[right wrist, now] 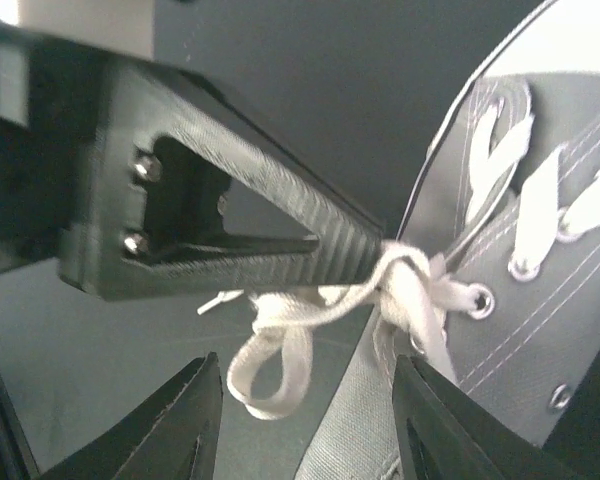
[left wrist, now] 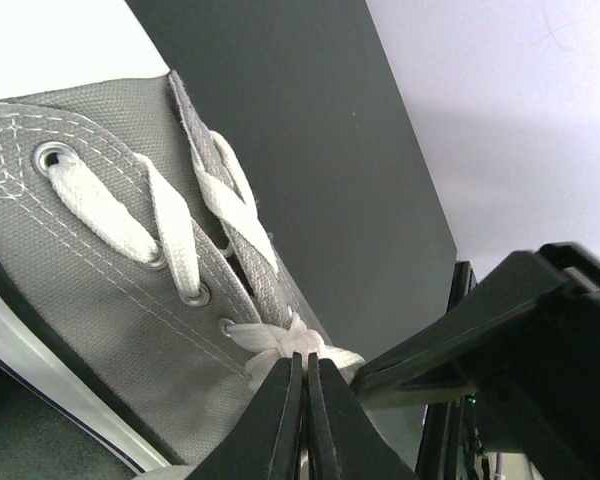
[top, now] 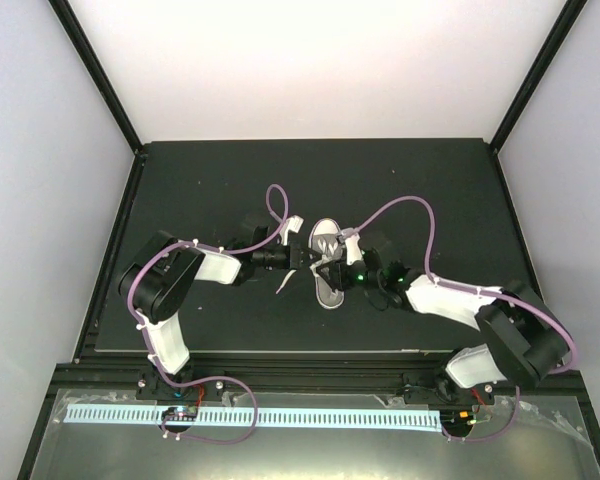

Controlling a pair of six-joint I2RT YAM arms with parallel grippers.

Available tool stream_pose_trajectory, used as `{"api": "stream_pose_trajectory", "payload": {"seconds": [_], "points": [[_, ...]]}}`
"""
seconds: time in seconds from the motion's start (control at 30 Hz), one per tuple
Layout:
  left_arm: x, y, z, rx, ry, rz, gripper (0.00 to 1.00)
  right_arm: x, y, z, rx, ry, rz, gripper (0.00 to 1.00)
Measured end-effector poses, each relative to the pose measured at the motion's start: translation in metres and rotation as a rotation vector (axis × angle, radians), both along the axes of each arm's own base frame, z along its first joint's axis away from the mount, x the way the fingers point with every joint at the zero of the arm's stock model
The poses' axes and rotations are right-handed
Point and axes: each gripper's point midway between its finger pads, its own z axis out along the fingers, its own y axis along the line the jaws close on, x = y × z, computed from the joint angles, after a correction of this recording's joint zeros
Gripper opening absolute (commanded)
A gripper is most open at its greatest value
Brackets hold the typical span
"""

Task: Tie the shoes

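Note:
The grey canvas shoe (top: 327, 262) with a white sole lies mid-table between both arms. Its white laces (left wrist: 180, 250) cross the eyelets and end in a knot (left wrist: 290, 340) at the top. My left gripper (left wrist: 305, 368) is shut, its tips pinching the lace right at that knot. In the right wrist view the same knot (right wrist: 405, 275) sits against the left gripper's black finger (right wrist: 280, 230), and a lace loop (right wrist: 280, 365) hangs below it. My right gripper (right wrist: 305, 375) stands open around that loop without touching it.
The shoe rests on a black mat (top: 230, 190) inside white walls, with a black frame post (top: 100, 75) at each back corner. The two grippers nearly meet over the shoe. A white perforated strip (top: 280, 415) runs along the near edge.

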Motion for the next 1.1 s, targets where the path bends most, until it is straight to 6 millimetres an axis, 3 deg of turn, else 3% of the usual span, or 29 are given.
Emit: {"api": "stream_pose_trajectory", "payload": {"seconds": [0.1,0.27,0.47,0.63,0.83,1.1], "points": [[0.0,0.0,0.001,-0.002,-0.002,0.001,0.01,-0.004,0.003,-0.015,-0.021,0.04,0.019,0.49],[0.0,0.0,0.0,-0.002,-0.001,0.001,0.01,-0.007,0.008,-0.023,-0.026,0.066,0.045,0.41],[0.001,0.0,0.0,-0.001,-0.001,0.003,0.02,-0.008,0.013,-0.02,-0.01,0.068,0.064,0.02],[0.001,0.001,0.0,0.005,-0.004,0.008,0.02,-0.005,0.009,-0.017,-0.017,0.063,0.035,0.02],[0.006,0.005,0.009,0.008,-0.037,0.026,0.02,0.008,-0.01,0.003,-0.023,0.018,-0.048,0.02],[0.008,0.01,0.01,0.013,-0.042,0.039,0.02,0.014,-0.033,-0.011,-0.078,0.047,-0.122,0.02]]}}
